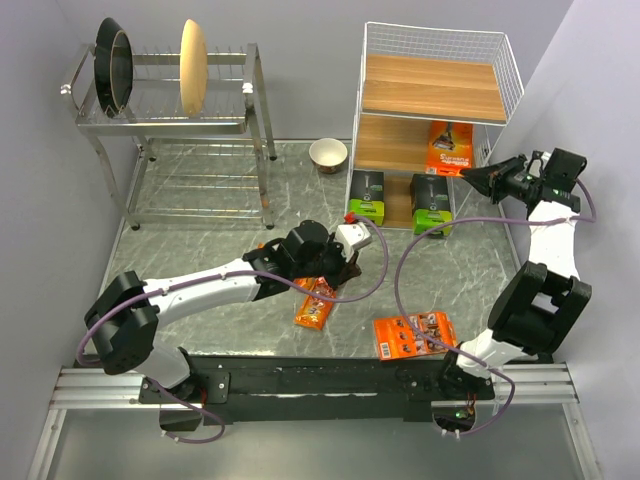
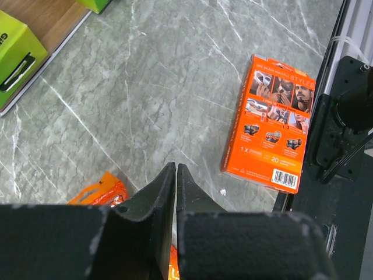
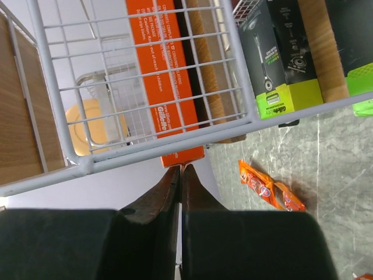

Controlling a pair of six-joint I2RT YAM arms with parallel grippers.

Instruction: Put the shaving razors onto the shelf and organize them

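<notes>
The shelf (image 1: 430,85) stands at the back right. Two dark grey razor boxes (image 1: 367,197) (image 1: 431,203) sit on its bottom board, and one orange card (image 1: 450,147) lies flat on the middle board. My right gripper (image 1: 468,176) is shut just outside the shelf's right wire side (image 3: 145,146), its tips (image 3: 182,167) against the lower edge of that orange card (image 3: 169,87). My left gripper (image 1: 338,275) is shut well above the table, near an orange blister pack (image 1: 313,305), with nothing seen between its tips (image 2: 176,166). A second flat orange card (image 1: 415,335) (image 2: 271,131) lies on the table.
A steel dish rack (image 1: 170,110) with plates stands at the back left, and a small bowl (image 1: 328,153) sits beside the shelf. The black arm rail (image 1: 320,375) runs along the near edge, close to the flat orange card.
</notes>
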